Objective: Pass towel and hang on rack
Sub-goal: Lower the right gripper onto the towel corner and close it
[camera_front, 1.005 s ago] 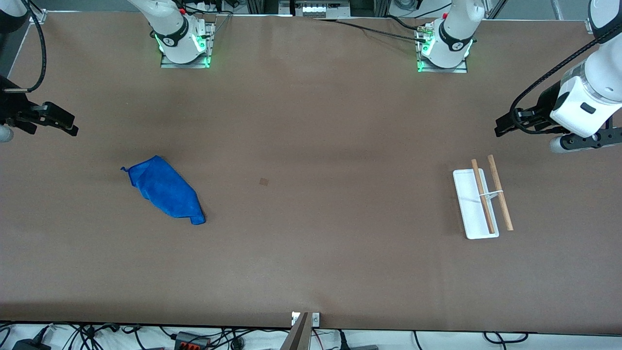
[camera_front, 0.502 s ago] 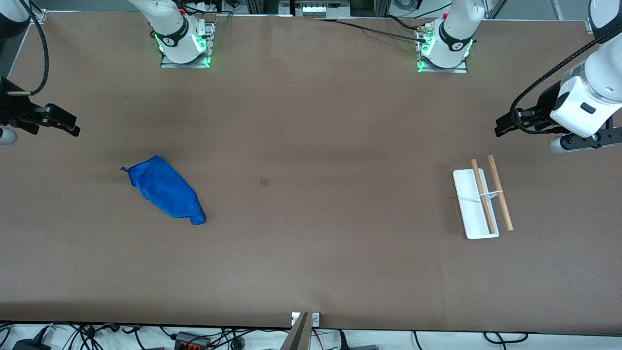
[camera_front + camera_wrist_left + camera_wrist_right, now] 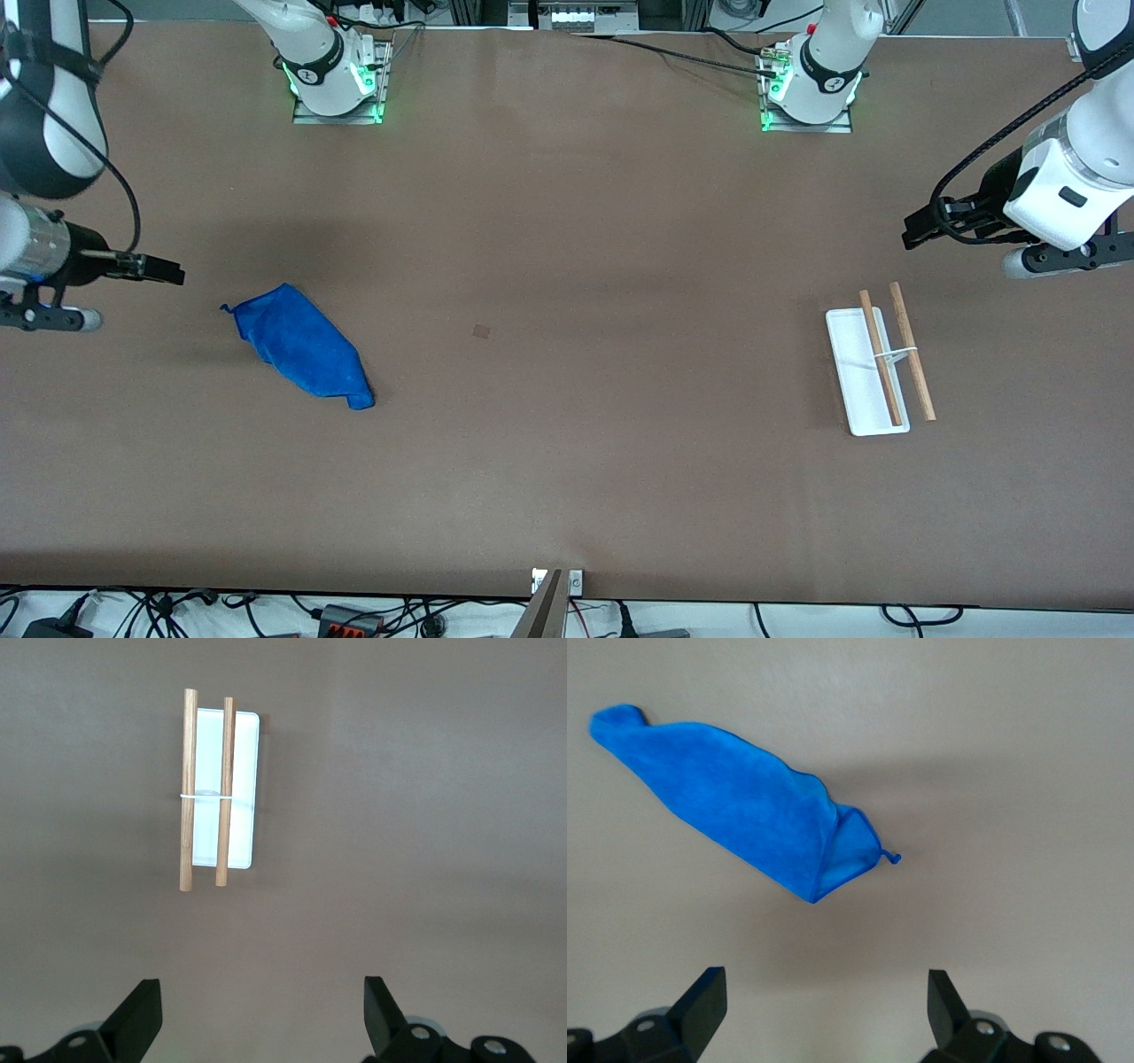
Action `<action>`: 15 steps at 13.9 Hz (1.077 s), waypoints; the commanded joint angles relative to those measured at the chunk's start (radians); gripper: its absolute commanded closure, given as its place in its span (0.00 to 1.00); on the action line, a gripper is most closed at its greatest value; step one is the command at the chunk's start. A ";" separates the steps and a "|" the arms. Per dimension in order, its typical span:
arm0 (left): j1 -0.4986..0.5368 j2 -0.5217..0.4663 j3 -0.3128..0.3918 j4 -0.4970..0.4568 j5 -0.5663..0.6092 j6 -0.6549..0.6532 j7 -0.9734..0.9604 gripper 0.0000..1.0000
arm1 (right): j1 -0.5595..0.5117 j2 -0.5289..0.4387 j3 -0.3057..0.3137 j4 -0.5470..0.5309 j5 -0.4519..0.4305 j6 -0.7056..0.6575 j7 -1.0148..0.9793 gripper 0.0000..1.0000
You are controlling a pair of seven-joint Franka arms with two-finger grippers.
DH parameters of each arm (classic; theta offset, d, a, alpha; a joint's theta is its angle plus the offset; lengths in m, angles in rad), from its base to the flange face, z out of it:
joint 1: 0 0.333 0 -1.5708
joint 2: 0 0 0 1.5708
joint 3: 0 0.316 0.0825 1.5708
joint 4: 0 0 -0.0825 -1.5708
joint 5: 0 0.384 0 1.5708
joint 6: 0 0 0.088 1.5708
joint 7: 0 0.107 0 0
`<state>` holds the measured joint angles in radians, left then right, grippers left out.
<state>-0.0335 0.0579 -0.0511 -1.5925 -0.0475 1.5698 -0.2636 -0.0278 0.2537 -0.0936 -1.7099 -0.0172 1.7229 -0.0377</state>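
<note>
The blue towel (image 3: 301, 347) lies crumpled on the brown table toward the right arm's end; it also shows in the right wrist view (image 3: 744, 806). My right gripper (image 3: 159, 270) is open and empty, in the air over bare table beside the towel's pointed end. The rack (image 3: 877, 368), a white tray with two wooden rods and a thin white crosspiece, stands toward the left arm's end and shows in the left wrist view (image 3: 217, 788). My left gripper (image 3: 917, 229) is open and empty, over bare table beside the rack, and waits.
A small dark square mark (image 3: 481, 331) sits on the table between towel and rack. The arm bases (image 3: 337, 80) stand along the table edge farthest from the front camera. Cables lie off the table's nearest edge (image 3: 354, 616).
My right gripper has moved lower in the front view and toward the towel, its arm swinging in over the table's end. The left arm, towel and rack have not moved.
</note>
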 commanded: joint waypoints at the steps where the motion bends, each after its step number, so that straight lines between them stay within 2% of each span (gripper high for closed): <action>1: 0.001 0.010 0.002 0.025 -0.011 -0.014 0.020 0.00 | -0.014 0.073 0.008 0.013 -0.006 0.004 -0.141 0.00; 2: 0.001 0.010 0.002 0.025 -0.011 -0.014 0.021 0.00 | -0.014 0.100 0.008 0.013 0.002 0.020 -0.247 0.00; 8: 0.003 0.010 0.002 0.025 -0.011 -0.014 0.021 0.00 | -0.027 0.245 0.009 0.012 0.019 0.032 -0.457 0.00; 10: 0.001 0.010 0.002 0.025 -0.011 -0.014 0.021 0.00 | -0.061 0.289 0.011 0.012 0.020 0.053 -0.504 0.00; 12: 0.003 0.011 0.002 0.025 -0.011 -0.014 0.021 0.00 | -0.069 0.317 0.009 0.013 0.063 0.069 -0.530 0.00; 15: 0.003 0.010 0.002 0.025 -0.012 -0.014 0.021 0.00 | -0.075 0.366 0.009 0.013 0.098 0.131 -0.531 0.05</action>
<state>-0.0330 0.0582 -0.0510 -1.5921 -0.0475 1.5698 -0.2636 -0.0911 0.5954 -0.0938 -1.7087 0.0547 1.8302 -0.5479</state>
